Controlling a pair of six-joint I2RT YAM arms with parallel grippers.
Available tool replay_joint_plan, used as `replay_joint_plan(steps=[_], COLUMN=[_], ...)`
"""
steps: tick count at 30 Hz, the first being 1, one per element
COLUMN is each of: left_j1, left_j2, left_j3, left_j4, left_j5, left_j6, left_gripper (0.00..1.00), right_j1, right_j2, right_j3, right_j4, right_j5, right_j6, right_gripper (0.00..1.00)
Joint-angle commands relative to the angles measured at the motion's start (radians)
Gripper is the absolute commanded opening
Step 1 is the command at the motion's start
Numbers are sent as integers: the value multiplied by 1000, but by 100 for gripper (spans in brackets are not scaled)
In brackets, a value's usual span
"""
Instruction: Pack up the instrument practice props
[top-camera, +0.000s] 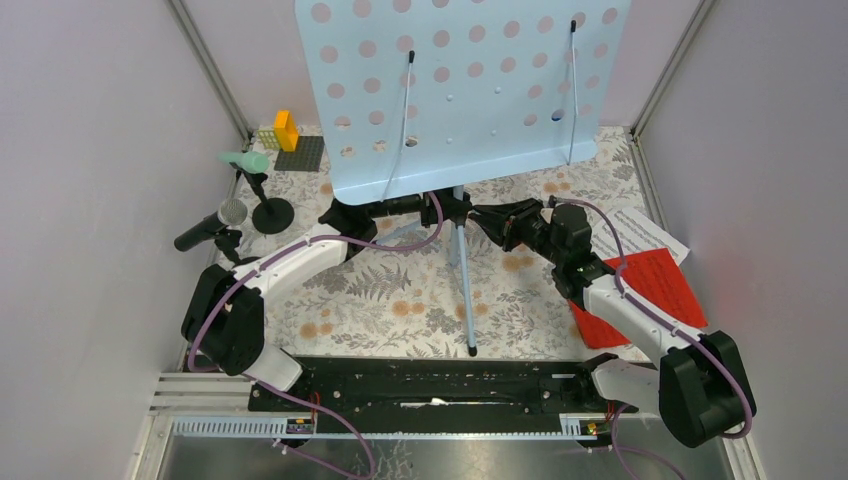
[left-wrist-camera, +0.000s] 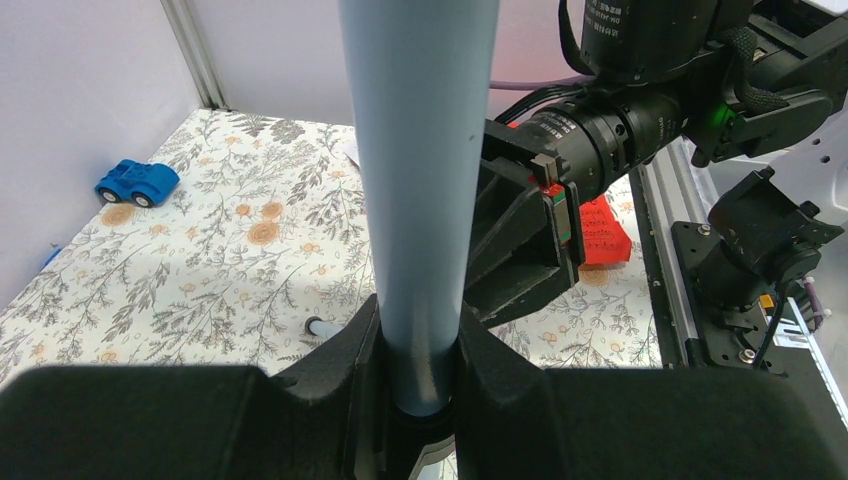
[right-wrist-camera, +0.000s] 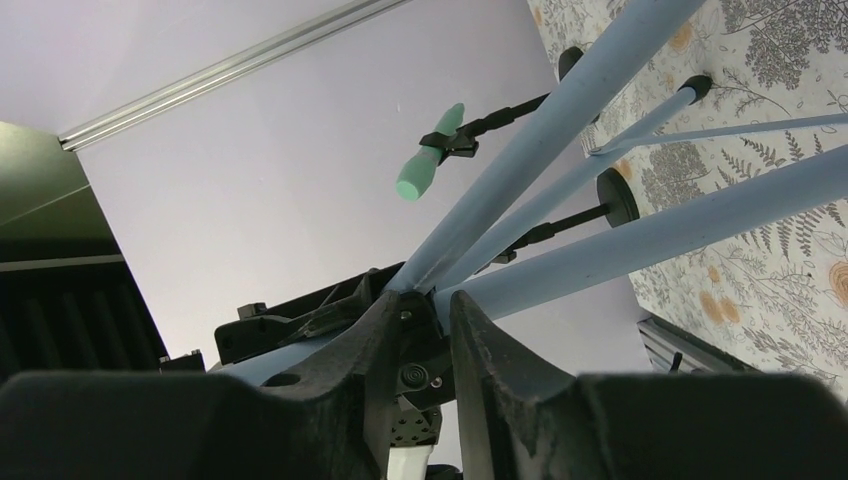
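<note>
The pale blue sheet-music rack (top-camera: 460, 80) stands on the floral-print tabletop (top-camera: 420, 290). Its broad panel, punched with rows of round holes and crossed by two thin wire page-holders, rises above both claws. Below the panel a smooth blue pole (left-wrist-camera: 420, 180) runs down to a black hub, from which the blue tripod legs (right-wrist-camera: 620, 230) splay out. One leg reaches toward the arm bases.

The left claw (top-camera: 440, 207) is clamped on that pole from the left, and the wrist view shows the tube seated snugly between its two black fingers (left-wrist-camera: 350, 380). The right claw (top-camera: 478, 212) meets the stand from the opposite side. Its fingers (right-wrist-camera: 490, 350) are drawn in close on either side of the hub where the legs join, not yet gripping it.

Out beyond the left claw's arm, near the left wall, a mint-green microphone (top-camera: 245, 160) sits clipped in a black round-based mic holder (top-camera: 272, 213). A black microphone (top-camera: 210, 225) with a silver grille is just beside it, nearer the arm bases. Behind the right claw, along its arm, lies a red music sheet (top-camera: 655, 290), with a white music sheet (top-camera: 650, 235) at its far edge.

Farther out still, yellow and orange building bricks (top-camera: 285, 130) stand on a grey plate (top-camera: 300, 153) in the far left corner. In the left wrist view, a small blue toy car (left-wrist-camera: 137, 183) rests on the cloth beyond the left claw, well apart from the stand.
</note>
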Motion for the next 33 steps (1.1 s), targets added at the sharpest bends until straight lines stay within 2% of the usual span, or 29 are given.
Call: replay_joint_plan(steps=[1,4,7,10,13,23,31,32,33], left_j1=[-38,-38,-38,-37,-38,-38,-39,-39,-41], left_j2=[20,20,21,21,22,21,18,18,17], left_j3=[-8,-6,-5,-2,0,3,8,8,8], left_j4=[-158,-163,-168,-172,-178,-186,-195,-196,-196], left_j5=[11,6,4,0,-4,-11,-18,-19,-20], left_j6=[10,30,34,35,37,40,40,41,42], left_gripper=[0,0,0,0,0,0,0,0,0], right_j1=[46,51,56,61,64,71,71,71,71], right_j2=[-2,-1,5,5,2,-6,2,9,17], right_j3=[34,40,46,49,49,36,26,29,30], right_j4=[101,107,120,129,130,126,107,102,101], right_j5=[-64,-69,-80,-87,-89,-80,-86,-94,-105], right_j6=[13,7,8,12,11,-10,-64,-78,-84], right_gripper=[29,30,48,54,48,1,0,3,13])
